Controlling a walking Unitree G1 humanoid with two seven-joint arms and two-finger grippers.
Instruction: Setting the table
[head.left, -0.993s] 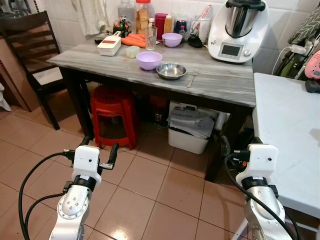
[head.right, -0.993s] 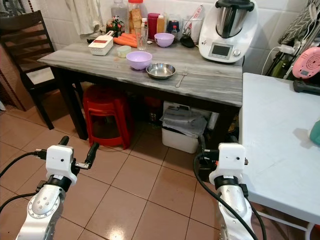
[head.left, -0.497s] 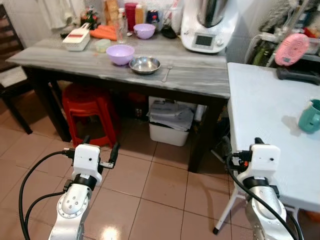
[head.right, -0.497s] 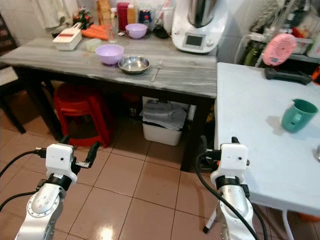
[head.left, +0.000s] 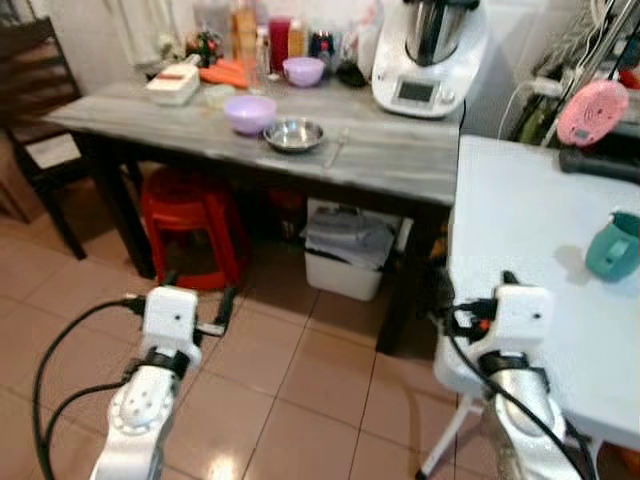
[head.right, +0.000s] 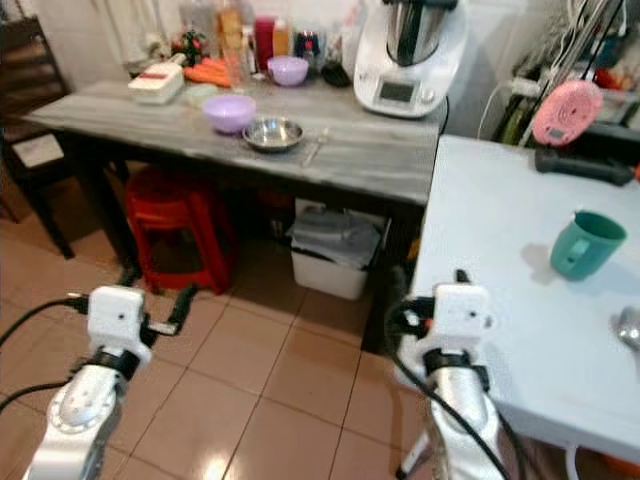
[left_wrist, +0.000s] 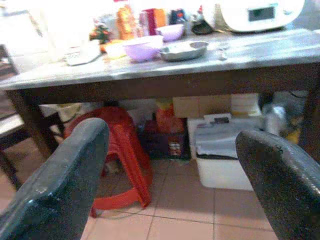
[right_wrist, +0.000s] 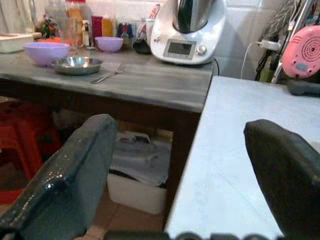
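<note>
Steel round bowl (head.right: 273, 133) sits mid-table near the grey table's (head.right: 380, 165) front edge, ahead of the left gripper (head.right: 158, 303); both jaws wide open, empty.

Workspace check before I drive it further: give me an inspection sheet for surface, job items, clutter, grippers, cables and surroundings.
Surface: grey wooden table ahead; white table to the robot's right, edge to edge with it.
Job's things: large purple bowl, steel bowl and fork on the grey table; teal cup on the white table.
Clutter: small purple bowl, bottles, carrots, white food processor along the back of the grey table.
Grippers: left gripper and right gripper both open, empty, left one short of the grey table, right one over the white table's near left corner.
Cables: black cables loop from both wrists.
Surroundings: red stool and white bin under the grey table; dark chair at left; tiled floor.
</note>
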